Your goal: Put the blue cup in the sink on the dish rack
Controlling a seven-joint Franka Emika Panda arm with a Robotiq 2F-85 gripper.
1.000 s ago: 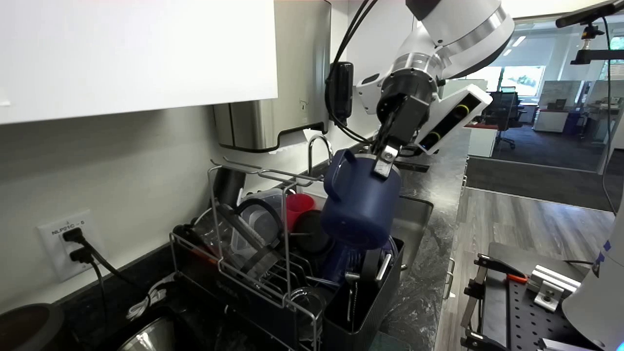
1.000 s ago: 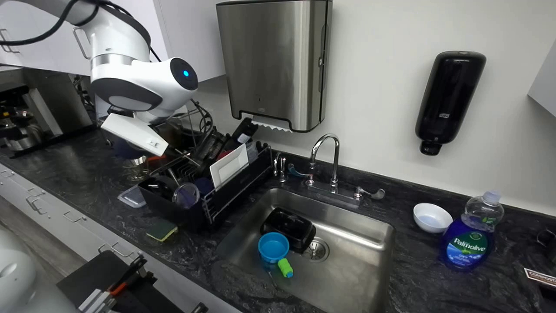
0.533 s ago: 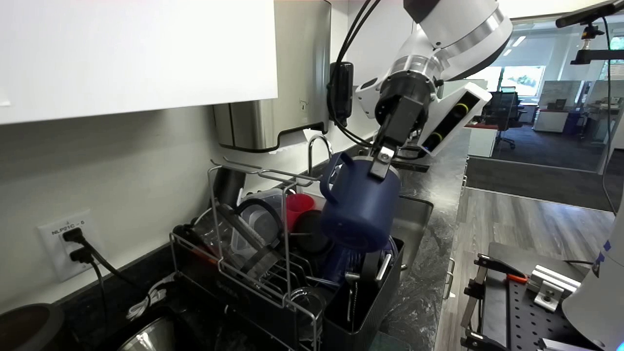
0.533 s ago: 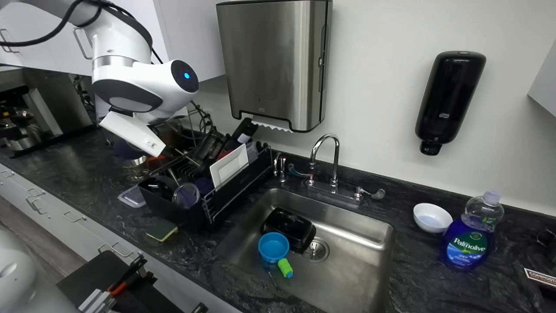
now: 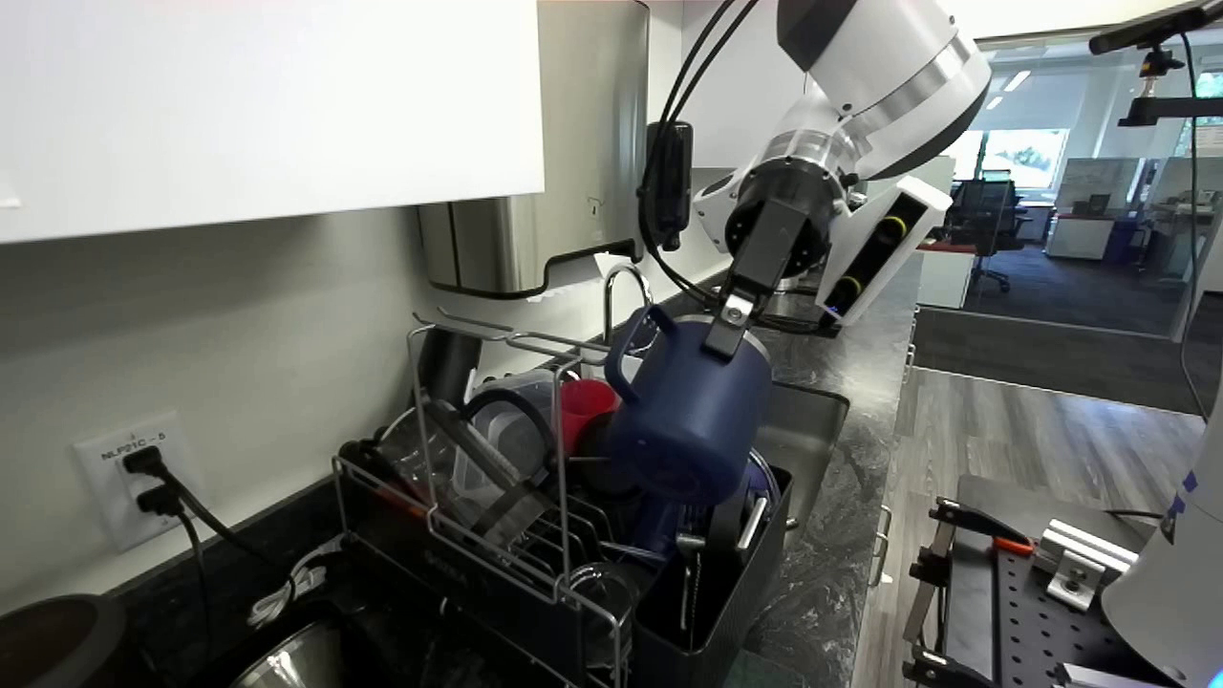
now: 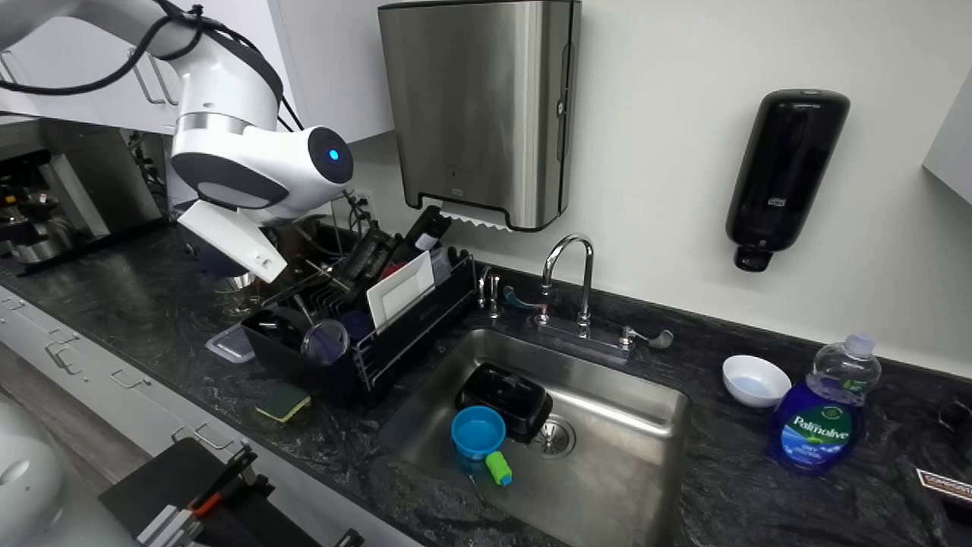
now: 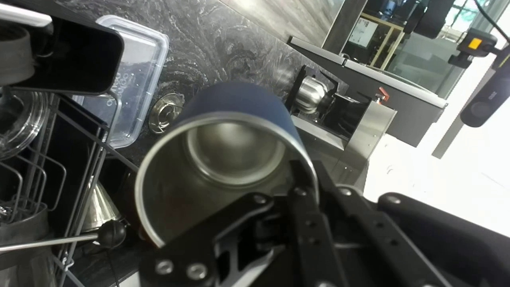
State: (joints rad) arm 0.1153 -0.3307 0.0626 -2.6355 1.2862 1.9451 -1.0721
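Blue cup (image 5: pixel 693 411) is up in the air by the dish rack (image 6: pixel 418 327), hanging tilted, mouth toward the gripper (image 7: pixel 310 171), handle (image 5: pixel 617 371) on the wall (image 5: pixel 306 344) side. Gripper is closed down on the rim: in the wrist view one of the fingers (image 7: pixel 299 175) sits inside the mouth, one outside, cup wall pinched between. In an exterior view the cup overlaps the rack's utensil end; can't tell if it's directly above or off to one side. The arm (image 6: pixel 235 171) hides most of it in an exterior view.

Rack's loaded: red cup (image 5: pixel 585 401), clear container (image 5: pixel 516 435), white square plate (image 6: pixel 402 289) on edge, black utensil caddy (image 6: pixel 292 365) at the end. Clear plastic lid or tub (image 7: pixel 139 71), can't tell which, on the counter (image 7: pixel 223 44) just beside the rack; sponge (image 6: pixel 283 403) near the caddy.

Sink (image 6: pixel 615 471) has a light-blue bowl (image 6: pixel 478 431), black container (image 6: pixel 507 399) just beside it, small green item (image 6: pixel 498 465) by the bowl. Chrome faucet (image 6: pixel 588 289) behind the basin. White bowl (image 6: pixel 755 381) and Palmolive bottle (image 6: pixel 824 418) on the counter past the sink, close together. Paper towel dispenser (image 6: pixel 478 114) and black soap dispenser (image 6: pixel 786 171) on the wall, well apart.
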